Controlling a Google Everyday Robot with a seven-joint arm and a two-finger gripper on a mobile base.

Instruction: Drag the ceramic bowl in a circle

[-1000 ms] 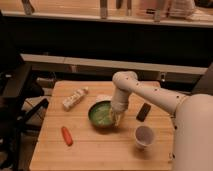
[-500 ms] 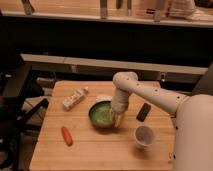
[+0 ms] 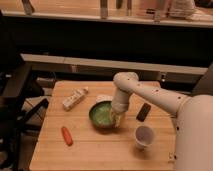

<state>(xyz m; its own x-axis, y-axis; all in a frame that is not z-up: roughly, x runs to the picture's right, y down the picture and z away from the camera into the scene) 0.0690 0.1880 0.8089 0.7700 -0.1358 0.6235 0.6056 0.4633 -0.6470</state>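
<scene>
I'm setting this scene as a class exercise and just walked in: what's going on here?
The robot's arm reaches down over the wooden table, its gripper at the green ceramic bowl, on the rim nearest the white cup. A carrot, a dark bar and a pale carton sit apart, untouched.

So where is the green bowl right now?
The ceramic bowl sits in mid-view on the table, between the carrot on its left and the white cup at lower right; the gripper is at its right rim.
</scene>
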